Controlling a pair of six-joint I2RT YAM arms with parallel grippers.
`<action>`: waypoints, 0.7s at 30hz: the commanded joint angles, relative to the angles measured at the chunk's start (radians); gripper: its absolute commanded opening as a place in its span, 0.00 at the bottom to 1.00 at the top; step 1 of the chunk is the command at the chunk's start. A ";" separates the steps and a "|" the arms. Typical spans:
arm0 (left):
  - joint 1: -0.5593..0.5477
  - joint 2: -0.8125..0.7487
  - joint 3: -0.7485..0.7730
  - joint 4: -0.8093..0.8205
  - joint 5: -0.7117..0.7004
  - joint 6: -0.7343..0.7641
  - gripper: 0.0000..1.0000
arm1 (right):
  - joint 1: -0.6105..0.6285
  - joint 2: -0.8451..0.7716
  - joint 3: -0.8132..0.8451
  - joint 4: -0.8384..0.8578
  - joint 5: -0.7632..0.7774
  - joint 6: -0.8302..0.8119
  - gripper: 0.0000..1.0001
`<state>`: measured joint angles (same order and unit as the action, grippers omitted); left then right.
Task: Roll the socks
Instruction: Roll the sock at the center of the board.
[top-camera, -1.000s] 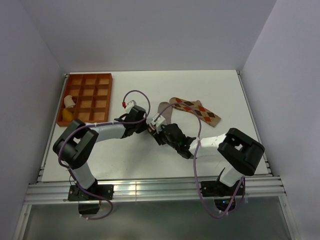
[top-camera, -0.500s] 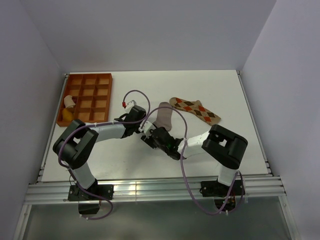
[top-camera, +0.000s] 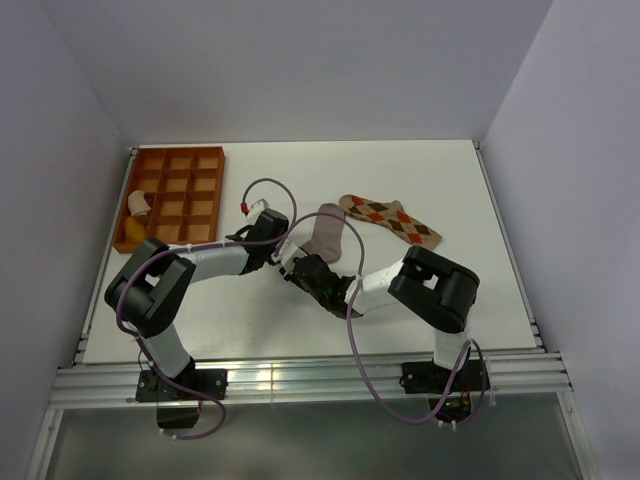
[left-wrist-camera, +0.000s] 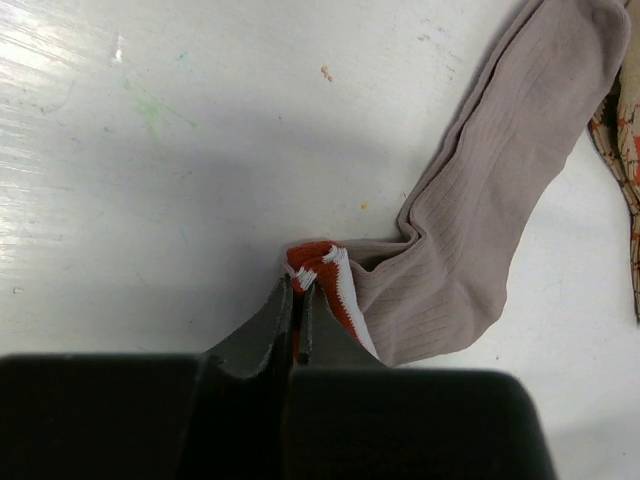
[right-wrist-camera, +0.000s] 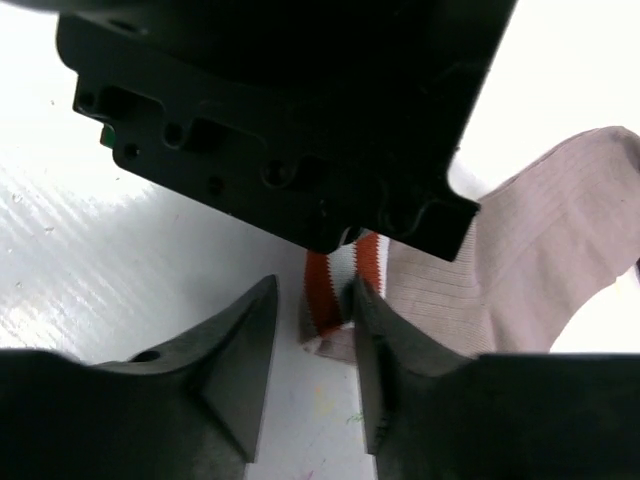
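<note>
Now that right gripper (right-wrist-camera: 315, 292) has swung in beside left gripper (left-wrist-camera: 297, 292), I judge roll about to start: left pinched shut on striped cuff (left-wrist-camera: 335, 280) of grey sock (left-wrist-camera: 480, 220), mid-table; right half-open, empty; argyle sock (top-camera: 392, 221) just beside.

A grey-brown ribbed fabric sock (left-wrist-camera: 480, 230) shows a red-and-white striped cuff (left-wrist-camera: 335, 290), a tan fabric sock (top-camera: 392, 220) bears argyle diamonds (red, brown and white), and the flat table (top-camera: 450, 170) is white.
</note>
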<state>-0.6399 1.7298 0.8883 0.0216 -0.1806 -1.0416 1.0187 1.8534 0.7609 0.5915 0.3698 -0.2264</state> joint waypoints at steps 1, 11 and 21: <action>-0.024 -0.029 0.005 -0.040 0.018 0.008 0.00 | 0.008 0.044 0.058 -0.045 0.021 -0.019 0.41; -0.021 -0.038 -0.011 -0.034 0.017 -0.032 0.01 | 0.008 0.047 0.092 -0.142 -0.003 0.030 0.00; 0.022 -0.081 -0.071 0.017 0.036 -0.097 0.15 | -0.051 0.007 0.097 -0.231 -0.133 0.110 0.00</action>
<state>-0.6056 1.6981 0.8463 0.0326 -0.1558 -1.1122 1.0042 1.8576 0.8291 0.4721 0.3294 -0.1932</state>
